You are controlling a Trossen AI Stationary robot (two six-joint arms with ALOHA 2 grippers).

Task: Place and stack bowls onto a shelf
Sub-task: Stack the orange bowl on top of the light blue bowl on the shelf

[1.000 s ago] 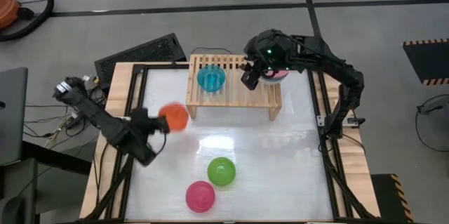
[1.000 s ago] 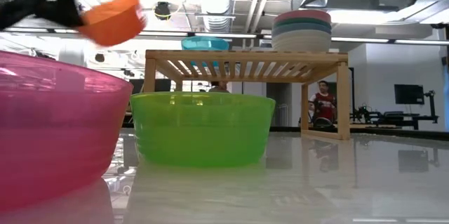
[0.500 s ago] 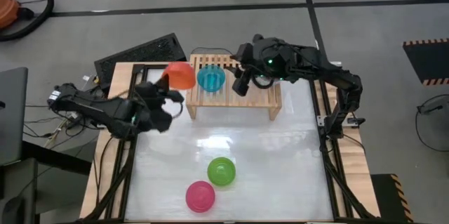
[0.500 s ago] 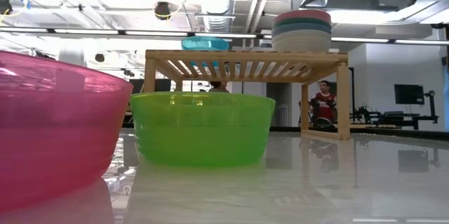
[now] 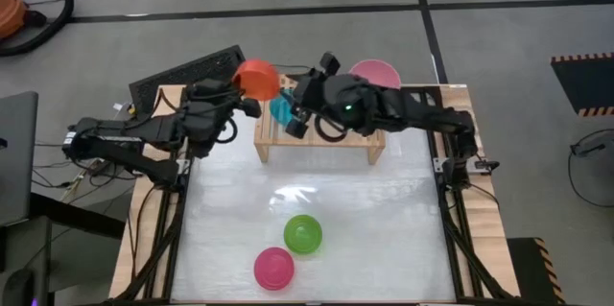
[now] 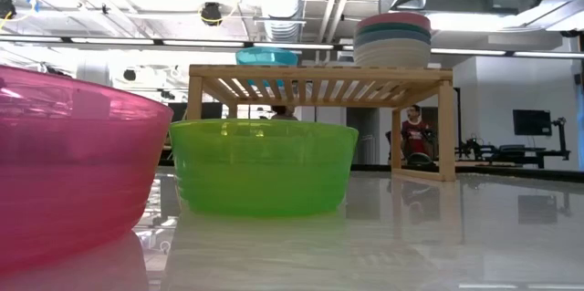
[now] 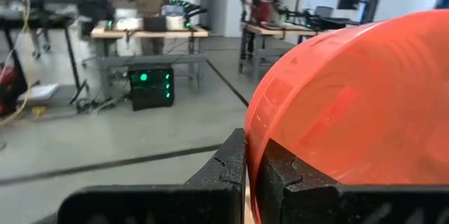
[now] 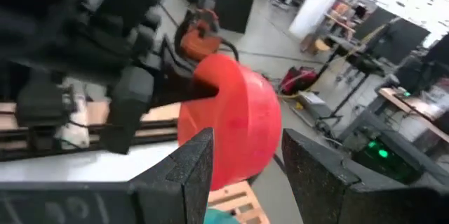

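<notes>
- So, the left claw (image 5: 247, 105) is up in the air by the left end of the low light-wood slatted shelf (image 5: 355, 139), pinching the rim of a small round red-orange plastic bowl (image 5: 255, 79). In the left wrist view the dark fingers (image 7: 231, 164) are clamped right on that rim.
- The right claw (image 5: 299, 114) hangs over the shelf's left half, just beside that bowl, with its two fingers spread and nothing between them. It covers most of the small cyan plastic bowl (image 5: 280, 108) sitting on the slats.
- On the shelf's right end there's a stack of the larger bowls, pale pink one (image 5: 374, 74) on top from above; the low view shows the stack (image 6: 393, 38) sitting neat.
- Down on the white counter (image 5: 384, 210) near the front edge: a lime green bowl (image 5: 303, 234) and a magenta bowl (image 5: 273, 268), close together, not shelved yet.
- What could go wrong, as far as I can judge: the two arms are really crowded over the same spot. If the left one comes down toward the cyan bowl while the right one sits there, they could bump.
- The rim pinch looks thin too. The bowl hangs tilted, so a knock or a quick swing might twist it loose.
- Dropping it off-centre on the cyan bowl could make it tip off the shelf's left edge.
</notes>
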